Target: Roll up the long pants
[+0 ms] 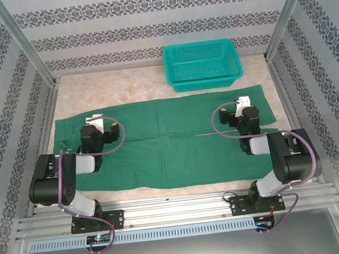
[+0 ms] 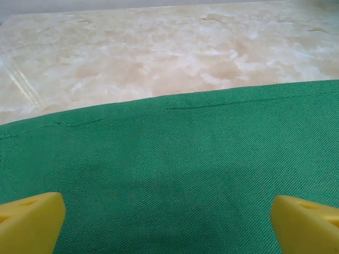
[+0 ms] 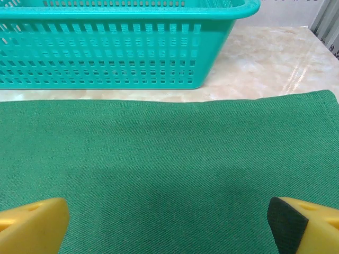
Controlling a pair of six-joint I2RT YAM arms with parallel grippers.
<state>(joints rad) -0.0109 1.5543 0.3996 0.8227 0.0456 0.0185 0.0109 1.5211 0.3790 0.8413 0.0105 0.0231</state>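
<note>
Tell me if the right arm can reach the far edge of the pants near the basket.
Probably yes. The right hand is open over the pants, whose far edge lies straight ahead with bare cloth between. The basket sits beyond that edge, apart from it, so it shouldn't block a low reach.

One pair of long pants, one teal basket, two arms, two yellow fingers on each

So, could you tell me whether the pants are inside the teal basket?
No, the long pants lie spread flat on the table, outside the teal basket.
</note>
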